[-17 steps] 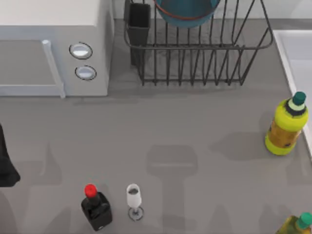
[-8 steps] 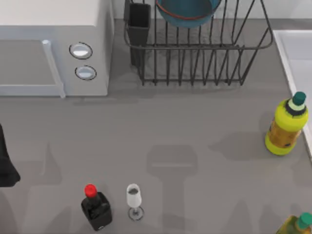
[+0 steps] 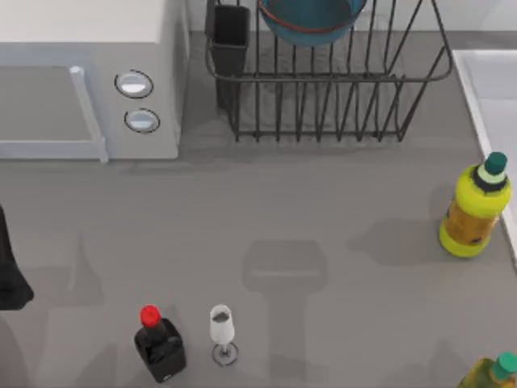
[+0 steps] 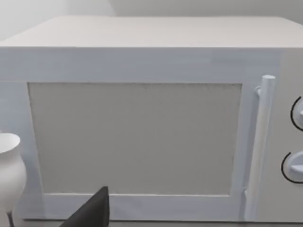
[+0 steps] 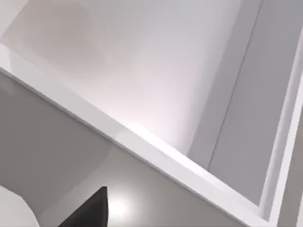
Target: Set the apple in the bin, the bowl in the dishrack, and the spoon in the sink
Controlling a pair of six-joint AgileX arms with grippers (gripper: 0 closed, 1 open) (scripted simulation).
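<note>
- At the far left edge of the top view a dark part of the left arm point(image 3: 10, 275) sits low over the surface point(image 3: 266, 202), parked clear of the work area. I cannot tell how its hand stands; its wrist camera faces the microwave door.
- The white microwave point(image 3: 89, 81) stands at the back left, its two round knobs turned toward the middle. A pale vase point(image 4: 9, 175) stands just beside it in the left wrist view.
- Near the front edge, left of centre, a red-capped black bottle point(image 3: 159, 343) and a small wine glass point(image 3: 221, 331) stand upright and close together, not part of the job.
- At the back centre, the dishrack point(image 3: 331, 73) already carries the bowl point(image 3: 311, 20), which leans among the upright bars, so that step looks done.
- A yellow-green bottle point(image 3: 475, 212) stands upright at the right, just beside the sink point(image 3: 493, 89), whose raised rim runs along the right edge; another like it point(image 3: 494, 373) peeks in at the front right corner.
- The right wrist view looks over the pale sink rim into the basin. I cannot tell the state of the right hand.
- Apple, spoon and bin I cannot locate, so how far those two steps stand is unclear.
</note>
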